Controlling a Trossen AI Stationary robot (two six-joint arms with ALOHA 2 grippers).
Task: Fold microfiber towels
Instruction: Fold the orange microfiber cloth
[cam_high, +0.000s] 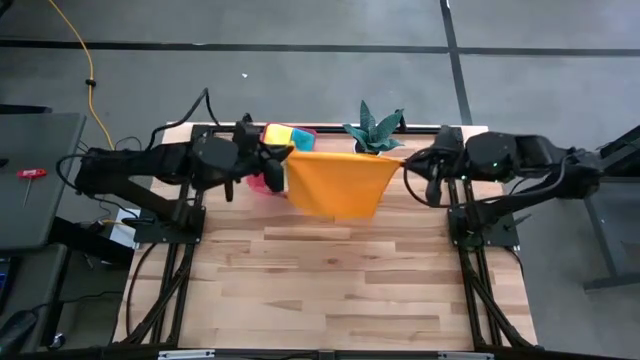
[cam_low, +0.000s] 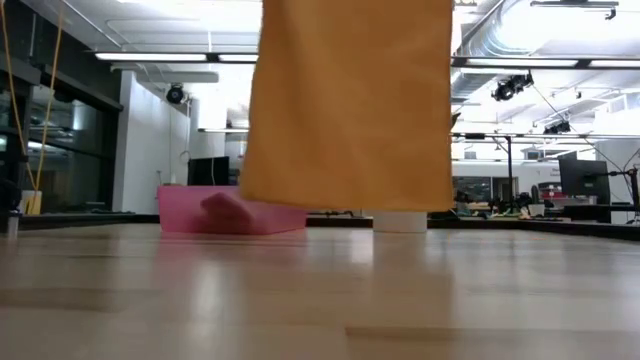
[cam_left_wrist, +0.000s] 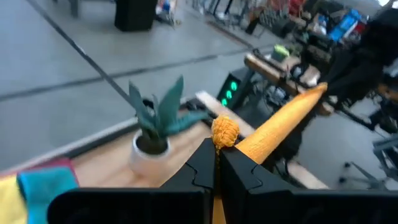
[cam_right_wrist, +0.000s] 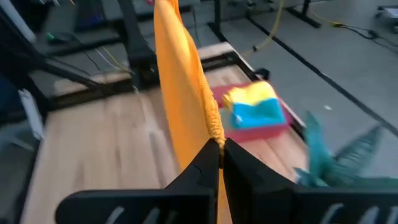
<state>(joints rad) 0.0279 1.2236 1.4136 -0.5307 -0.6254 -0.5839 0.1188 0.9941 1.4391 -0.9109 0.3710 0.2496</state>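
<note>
The orange towel hangs spread between my two grippers above the table's far part; in the low view its lower edge is clear of the tabletop. My left gripper is shut on its left top corner. My right gripper is shut on its right top corner. Yellow and teal towels lie in the pink tray at the far edge, behind the left gripper. My left gripper pinches the towel's left top corner between its two fingers; a small bunch of cloth sticks out past the fingertips. The top edge runs taut toward the other gripper. My right gripper pinches the towel's right top corner between its two fingers, at the hemmed edge. The cloth stretches from there toward the left gripper and hangs down clear of the table.
A potted plant in a white pot stands at the far edge between the arms, right behind the towel. The wooden tabletop stretches toward the near edge.
</note>
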